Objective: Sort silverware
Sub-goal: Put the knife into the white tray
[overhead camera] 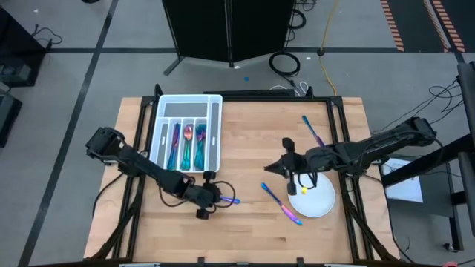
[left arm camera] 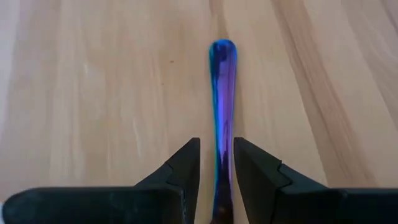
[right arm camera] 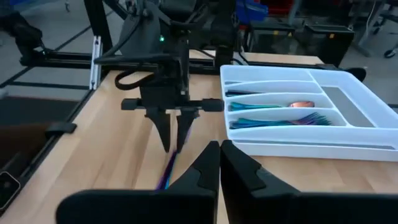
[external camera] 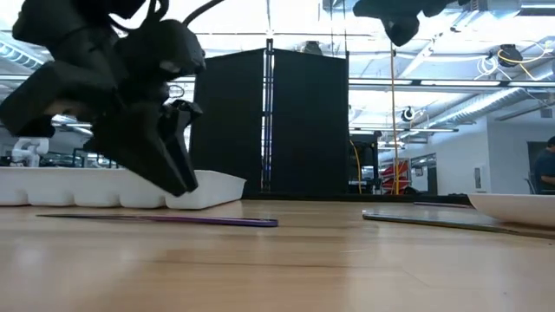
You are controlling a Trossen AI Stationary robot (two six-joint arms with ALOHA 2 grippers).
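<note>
A slim purple-blue piece of silverware (left arm camera: 222,81) lies flat on the wooden table (overhead camera: 252,133), just right of my left gripper (overhead camera: 219,197). My left gripper (left arm camera: 216,165) is narrowly open, pointing down, one finger on each side of the handle. In the low view its fingertips (external camera: 184,186) hang just above the piece (external camera: 173,220). My right gripper (right arm camera: 220,158) is shut and empty, raised over the table left of the round white plate (overhead camera: 323,204). More silverware lies sorted in the white divided tray (overhead camera: 215,130).
Two more rainbow pieces lie loose on the table, both near the plate (overhead camera: 271,191) (overhead camera: 291,216). A small yellow thing (overhead camera: 304,190) sits on the plate. The tray stands at the table's far left.
</note>
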